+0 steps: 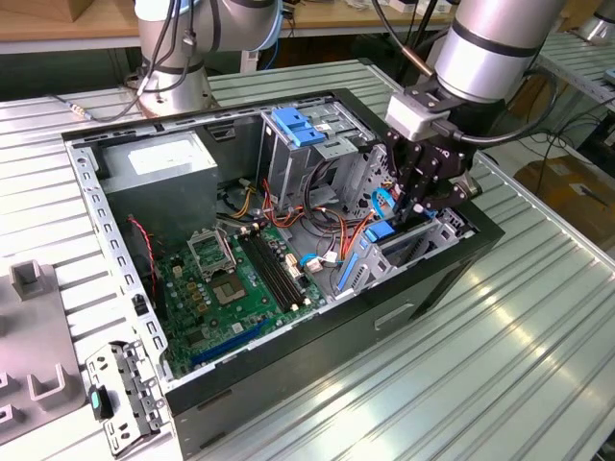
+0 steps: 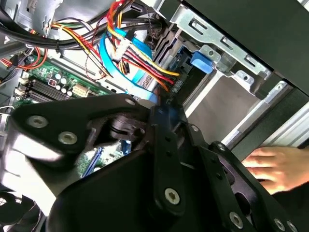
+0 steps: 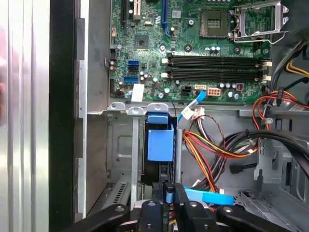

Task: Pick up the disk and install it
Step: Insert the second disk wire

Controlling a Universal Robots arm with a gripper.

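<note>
Gripper [image 1: 415, 204]: you have it down inside the open computer case [image 1: 288, 379], at the drive cage, 3 o'clock in the exterior view.
Jaws: almost shut.
Disk [image 3: 160, 142]: blue-railed, standing in the cage slot, first wrist view.
Second wrist view: a hand [image 2: 280, 166] rests outside the case.
Surface: ribbed metal table [image 1: 500, 355].

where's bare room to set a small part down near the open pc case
The ribbed metal table is bare on the exterior view's right of the black computer case, and along its near edge. Inside it is crowded: green motherboard, red and orange cables, and the black pincer over the blue-railed drive bay.
</note>
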